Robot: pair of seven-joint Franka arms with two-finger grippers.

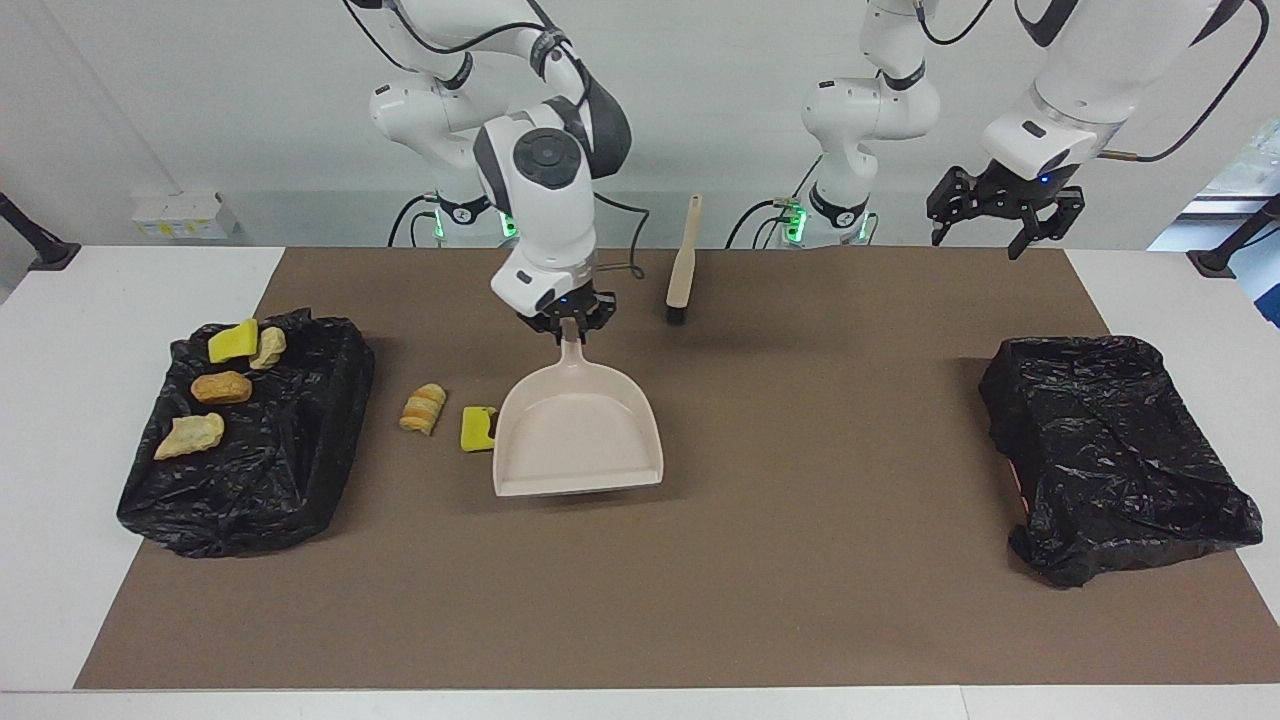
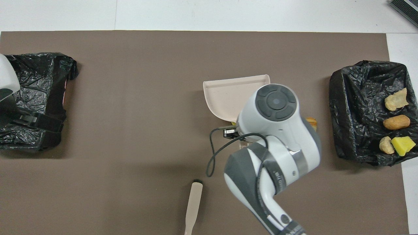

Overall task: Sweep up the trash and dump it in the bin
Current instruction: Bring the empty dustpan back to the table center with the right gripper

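Observation:
My right gripper (image 1: 570,322) is shut on the handle of the beige dustpan (image 1: 577,437), whose flat mouth points away from the robots at the mat's middle. Beside the pan, toward the right arm's end, lie two bits of trash: a tan bread-like lump (image 1: 423,408) and a yellow scrap (image 1: 476,428) partly hidden by the pan's edge. The black-lined bin (image 1: 300,440) at that end holds several pieces of trash (image 2: 396,121). My left gripper (image 1: 985,232) hangs open and empty in the air at the left arm's end. The right arm covers part of the dustpan (image 2: 225,93) from above.
A beige brush (image 1: 683,265) with black bristles lies on the brown mat close to the robots' edge, its handle (image 2: 192,205) showing from above. A second black-lined bin (image 1: 1110,450) stands at the left arm's end.

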